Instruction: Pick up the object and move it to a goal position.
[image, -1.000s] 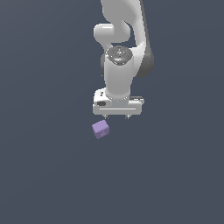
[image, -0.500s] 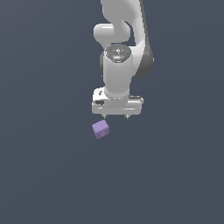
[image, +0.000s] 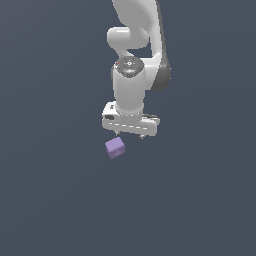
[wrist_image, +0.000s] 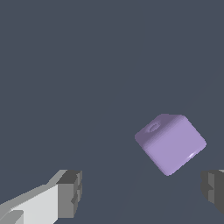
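Observation:
The object is a small light-purple cube (image: 115, 148) lying on the dark grey floor, just below the white gripper (image: 129, 135) and a little toward the exterior view's left of it. In the wrist view the cube (wrist_image: 170, 143) sits turned at an angle, with a faint round mark on one face, ahead of the fingertips and nearer one finger than the other. The gripper (wrist_image: 141, 192) stands open with a wide gap, and nothing is between its dark pads (wrist_image: 70, 193). It hovers above the cube without touching it.
A plain dark grey floor (image: 55, 200) fills both views. The white arm (image: 134, 75) rises above the gripper. No other object shows.
The arm and gripper have shifted a little to the exterior view's left across the frames, the gripper has turned a little, and the cube lies where it was.

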